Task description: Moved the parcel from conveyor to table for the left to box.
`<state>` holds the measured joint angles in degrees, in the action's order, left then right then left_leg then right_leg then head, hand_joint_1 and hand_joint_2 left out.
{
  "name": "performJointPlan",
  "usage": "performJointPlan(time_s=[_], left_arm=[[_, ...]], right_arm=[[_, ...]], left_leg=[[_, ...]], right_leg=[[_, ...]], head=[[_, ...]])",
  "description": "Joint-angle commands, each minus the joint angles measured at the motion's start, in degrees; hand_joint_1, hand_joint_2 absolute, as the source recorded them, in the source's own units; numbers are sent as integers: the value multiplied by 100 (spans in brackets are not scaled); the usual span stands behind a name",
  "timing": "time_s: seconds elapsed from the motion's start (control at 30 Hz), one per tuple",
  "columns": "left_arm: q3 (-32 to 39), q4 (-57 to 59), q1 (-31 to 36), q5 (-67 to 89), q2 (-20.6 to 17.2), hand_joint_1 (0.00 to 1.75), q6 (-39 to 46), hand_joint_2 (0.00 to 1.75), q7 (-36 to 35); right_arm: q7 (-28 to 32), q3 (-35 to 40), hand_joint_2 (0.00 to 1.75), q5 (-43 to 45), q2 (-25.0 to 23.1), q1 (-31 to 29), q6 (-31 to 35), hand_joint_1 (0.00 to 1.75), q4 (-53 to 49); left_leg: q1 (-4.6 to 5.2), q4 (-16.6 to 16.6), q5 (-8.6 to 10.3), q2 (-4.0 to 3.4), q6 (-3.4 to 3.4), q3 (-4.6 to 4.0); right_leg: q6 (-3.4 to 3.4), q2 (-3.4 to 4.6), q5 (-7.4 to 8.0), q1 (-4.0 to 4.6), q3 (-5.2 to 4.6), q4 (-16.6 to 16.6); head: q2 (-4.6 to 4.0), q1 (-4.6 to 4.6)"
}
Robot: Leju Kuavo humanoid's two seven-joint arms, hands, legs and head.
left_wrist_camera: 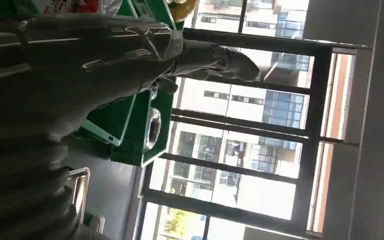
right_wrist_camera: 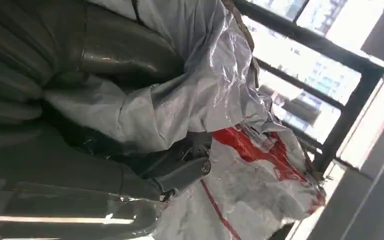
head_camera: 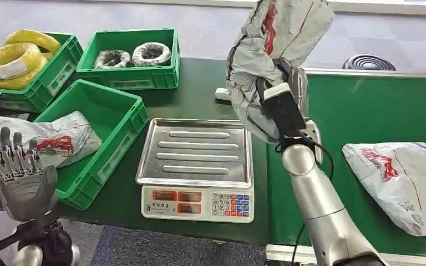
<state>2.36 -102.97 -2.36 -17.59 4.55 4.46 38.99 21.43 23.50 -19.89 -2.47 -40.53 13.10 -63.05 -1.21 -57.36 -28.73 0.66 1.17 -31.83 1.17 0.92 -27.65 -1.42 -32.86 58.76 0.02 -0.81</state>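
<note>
**Even light overhead, backlit wrist views**

The head view is evenly lit and sharp, with soft glare on the scale's steel tray (head_camera: 195,149). In both wrist views bright windows (left_wrist_camera: 240,150) blow out to white, leaving the near hand (left_wrist_camera: 70,65) dark, blurred and silhouetted. The parcel's plastic (right_wrist_camera: 220,100) glints.

Crinkled glossy plastic parcel (head_camera: 277,50); smooth ribbed metal scale tray (head_camera: 197,152).

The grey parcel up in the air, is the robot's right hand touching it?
Touching. In the right wrist view the right hand has its fingers wrapped into the grey parcel, and the head view shows it lifted above the scale.
</note>
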Motion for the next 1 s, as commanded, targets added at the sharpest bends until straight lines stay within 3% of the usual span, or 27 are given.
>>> performJointPlan(time_s=[0.03,0.07,0.17,0.2,0.23,0.5,0.6,0.8,0.83,1.0], left_arm=[[600,1415,1026,62,-33,0,-674,175,-476],[674,1602,1142,42,17,0,-871,175,-563],[796,1931,1297,124,78,0,-1118,175,-688],[822,1983,1307,171,70,0,-1166,175,-705],[855,2017,1283,206,50,0,-1220,175,-731],[940,2519,1317,361,-59,0,-1527,175,-1050],[696,2576,1459,712,-77,0,-1504,175,-1002],[-379,3077,2099,2096,-284,0,-1097,175,-1409],[-400,3095,2124,2102,-275,0,-1075,175,-1416],[-686,3086,2196,2384,-349,0,-958,175,-1387]], right_arm=[[-480,1004,175,-203,-1186,-1164,-2092,175,2849],[-310,1164,175,-296,-1225,-1100,-2393,175,3125],[-289,1398,175,-613,-1232,-861,-2350,175,3638],[-382,1544,175,-789,-1190,-834,-2389,51,3749],[-539,1709,175,-1031,-1127,-813,-2296,0,3811],[51,1547,175,-972,-601,-465,-2515,0,3319],[346,1340,175,-881,-221,-128,-2320,0,2648],[946,283,175,170,592,975,-2096,0,41],[922,270,175,184,622,1006,-2120,0,-30],[1251,27,175,414,699,1289,-1662,0,-599]], left_leg=[[7,16,3,-62,-1,22],[5,29,12,-57,-1,27],[1,29,17,-8,-3,34],[-3,22,13,4,-2,28],[-6,19,10,5,-1,28],[-4,8,8,9,-1,8],[-6,20,18,22,-4,11],[-7,-2,16,54,-3,-12],[-6,17,33,81,-13,-12],[-3,-2,8,16,-2,-7]], right_leg=[[-14,52,14,-4,-6,-1],[-21,42,20,-1,0,-12],[-18,-2,11,4,14,-22],[-14,-11,8,7,14,-19],[-11,-12,6,10,18,-18],[-9,-18,2,8,6,-17],[-14,-36,7,11,12,-32],[-7,-62,-2,11,1,-19],[-13,-101,6,13,16,-42],[-5,-27,5,5,-2,-17]], head=[[0,-4],[0,-2],[0,-2],[0,-4],[0,-2],[0,-2],[0,-2],[0,-2],[0,-4],[0,0]])
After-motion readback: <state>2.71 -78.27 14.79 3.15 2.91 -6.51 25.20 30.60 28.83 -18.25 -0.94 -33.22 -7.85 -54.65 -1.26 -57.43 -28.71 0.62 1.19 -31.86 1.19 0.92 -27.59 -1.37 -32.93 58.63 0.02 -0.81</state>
